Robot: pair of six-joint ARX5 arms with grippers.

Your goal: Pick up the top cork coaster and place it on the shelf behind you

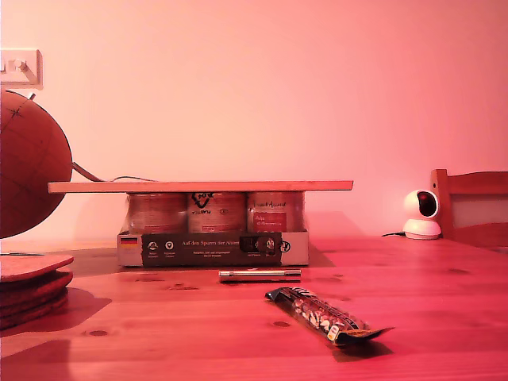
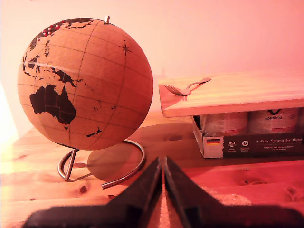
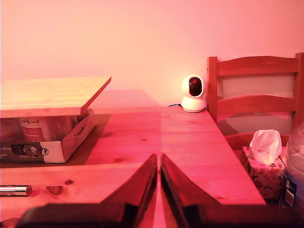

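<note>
My first gripper (image 2: 162,190) is sitting nearest the lens in the first wrist view, its dark jaws pressed together with only a hairline seam between them and nothing gripped. Just beyond the tips a patch of grainy cork is showing low on the surface (image 2: 247,178), though I cannot tell whether that is the stack. Past it, the cork globe (image 2: 85,83) is standing on its wire stand (image 2: 102,166), with a fork (image 2: 186,88) lying on the near corner of the shelf (image 2: 237,95).

My second gripper (image 3: 158,190) is likewise showing its jaws drawn together to a thin slit, holding nothing. Ahead of it a white camera (image 3: 194,93) is sitting by the wall, a wooden chair (image 3: 256,88) is standing at the surface's edge, and a tissue box (image 3: 263,166) is resting beside the chair.

In the exterior view neither arm is showing. The top cork coaster (image 1: 32,266) is lying on the stack of coasters (image 1: 32,298) at the exterior view's left edge, under the globe. The shelf is lying flat across the pack of glass jars (image 1: 213,230) in the middle, well apart from the coasters. In front of the pack a metal cylinder (image 1: 259,275) is lying crosswise, and nearer still a wrapped snack bar (image 1: 325,316) is lying at a slant.
</note>
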